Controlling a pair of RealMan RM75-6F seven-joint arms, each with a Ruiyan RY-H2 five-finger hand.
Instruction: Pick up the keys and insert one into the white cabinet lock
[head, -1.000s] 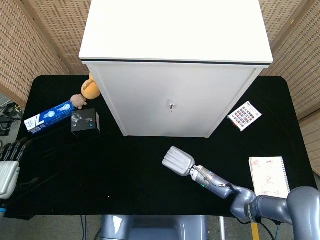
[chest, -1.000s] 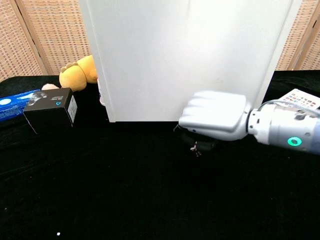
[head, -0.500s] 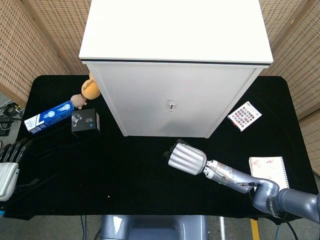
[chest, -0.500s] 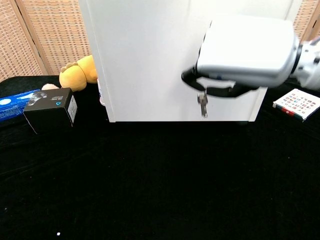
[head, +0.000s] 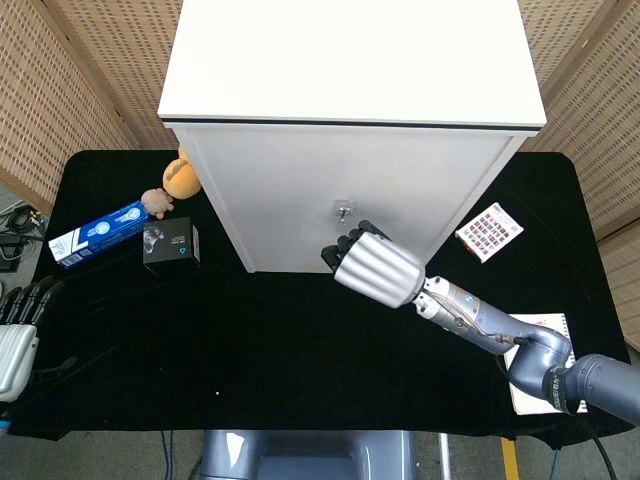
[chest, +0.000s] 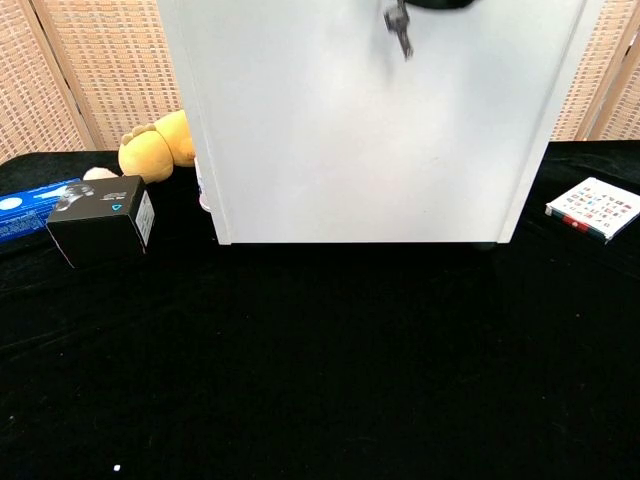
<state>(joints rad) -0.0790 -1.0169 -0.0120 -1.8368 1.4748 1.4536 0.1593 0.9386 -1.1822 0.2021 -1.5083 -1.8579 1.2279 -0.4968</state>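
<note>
The white cabinet stands at the back of the black table, with its small metal lock in the middle of the front face. My right hand is raised in front of the cabinet, just below and right of the lock, fingers curled toward the door. In the chest view a key dangles from the dark fingers at the top edge, so this hand holds the keys. My left hand rests at the table's left front corner, fingers straight, holding nothing.
A blue box, a black box and a yellow plush toy lie left of the cabinet. A patterned card pack and a notebook lie on the right. Wicker screens stand behind.
My right hand has lifted off the table with the keys and risen toward the cabinet front, ending just below the lock. The left hand has stayed put.
</note>
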